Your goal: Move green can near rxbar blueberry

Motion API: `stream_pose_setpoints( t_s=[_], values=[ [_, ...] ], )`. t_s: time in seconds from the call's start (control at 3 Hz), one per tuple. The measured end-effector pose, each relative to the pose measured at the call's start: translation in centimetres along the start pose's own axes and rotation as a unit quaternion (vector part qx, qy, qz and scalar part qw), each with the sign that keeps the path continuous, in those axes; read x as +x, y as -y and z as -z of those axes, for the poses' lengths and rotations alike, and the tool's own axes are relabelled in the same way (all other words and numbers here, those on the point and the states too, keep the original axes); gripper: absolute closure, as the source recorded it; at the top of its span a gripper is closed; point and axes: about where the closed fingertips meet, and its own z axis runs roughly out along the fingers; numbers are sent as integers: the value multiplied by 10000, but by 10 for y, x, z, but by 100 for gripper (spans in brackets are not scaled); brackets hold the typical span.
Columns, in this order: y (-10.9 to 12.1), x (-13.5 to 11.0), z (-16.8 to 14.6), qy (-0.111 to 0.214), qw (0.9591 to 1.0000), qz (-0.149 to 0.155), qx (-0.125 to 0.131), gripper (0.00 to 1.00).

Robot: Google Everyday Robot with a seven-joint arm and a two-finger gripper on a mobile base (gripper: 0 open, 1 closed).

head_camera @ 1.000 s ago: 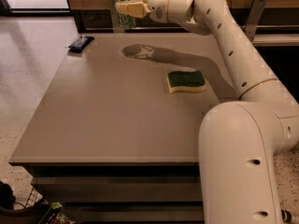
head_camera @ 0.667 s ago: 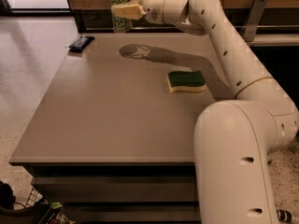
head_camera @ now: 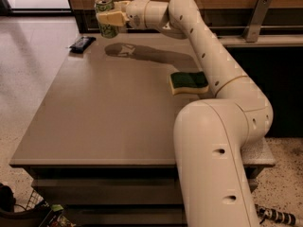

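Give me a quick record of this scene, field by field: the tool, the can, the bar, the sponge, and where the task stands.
tool: raised over the far left of the table, shut on the can
can: green, upright, held in the air
bar: dark wrapper, flat on the table's far left corner, apart from the can
sponge: green side up, right side of the table, beside the arm
task: can not yet set down by the bar
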Motion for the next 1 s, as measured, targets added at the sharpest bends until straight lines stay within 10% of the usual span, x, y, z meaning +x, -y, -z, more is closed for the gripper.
stream_pose_setpoints(
  t_s=[0.33,1.0],
  values=[
    [-3,25,-12,-694,9974,115,123,100],
    [1,59,-22,-949,9951,-58,263,100]
  ],
)
